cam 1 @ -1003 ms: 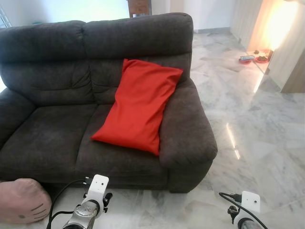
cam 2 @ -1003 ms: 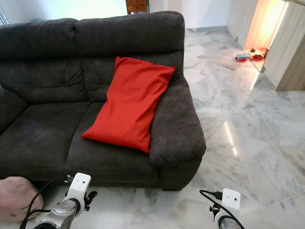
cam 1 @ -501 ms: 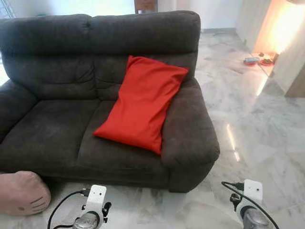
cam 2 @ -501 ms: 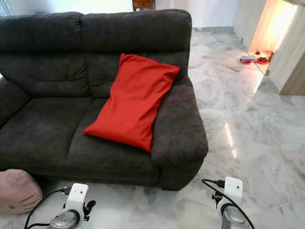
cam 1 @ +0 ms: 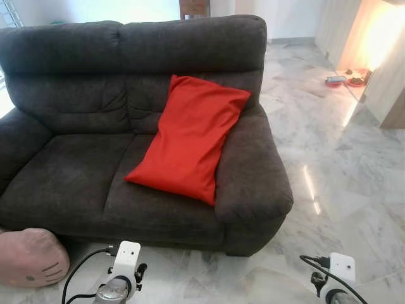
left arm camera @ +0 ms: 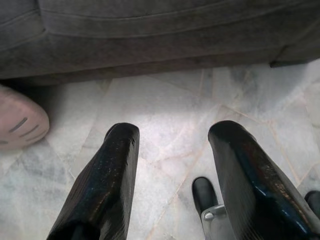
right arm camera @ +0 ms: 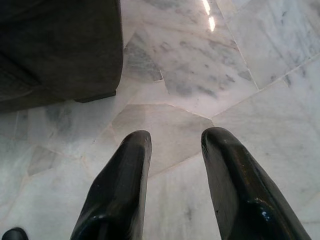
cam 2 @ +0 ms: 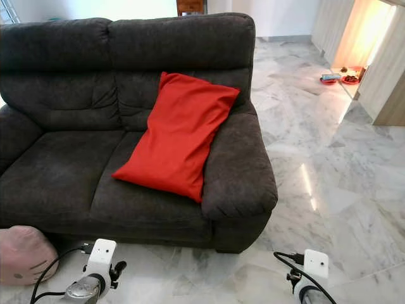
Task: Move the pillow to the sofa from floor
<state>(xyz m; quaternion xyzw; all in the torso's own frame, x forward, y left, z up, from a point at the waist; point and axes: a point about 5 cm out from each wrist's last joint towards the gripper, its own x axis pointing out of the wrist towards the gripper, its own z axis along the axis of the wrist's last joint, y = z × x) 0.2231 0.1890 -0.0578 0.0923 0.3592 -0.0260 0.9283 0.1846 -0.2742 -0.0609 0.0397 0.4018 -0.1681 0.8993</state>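
Note:
A red pillow (cam 1: 190,136) leans against the backrest and right armrest of the dark grey sofa (cam 1: 69,158). A pink pillow (cam 1: 30,256) with a drawn face lies on the marble floor at the sofa's front left corner, and it shows as a pink pillow (left arm camera: 17,122) in the left wrist view. My left gripper (left arm camera: 172,142) is open over bare floor just in front of the sofa base, to the right of the pink pillow. My right gripper (right arm camera: 175,145) is open over the floor near the sofa's right front corner. Both hold nothing.
Glossy marble floor (cam 1: 342,164) spreads to the right of the sofa. Red pet bowls (cam 1: 345,80) sit far back right by a wooden wall panel (cam 1: 389,88). My own black foot (left arm camera: 204,192) shows under the left gripper.
The camera has shifted slightly, so the sofa sits a little more to the right in view. Both wrists have stayed at about the same height. Neither pillow has moved.

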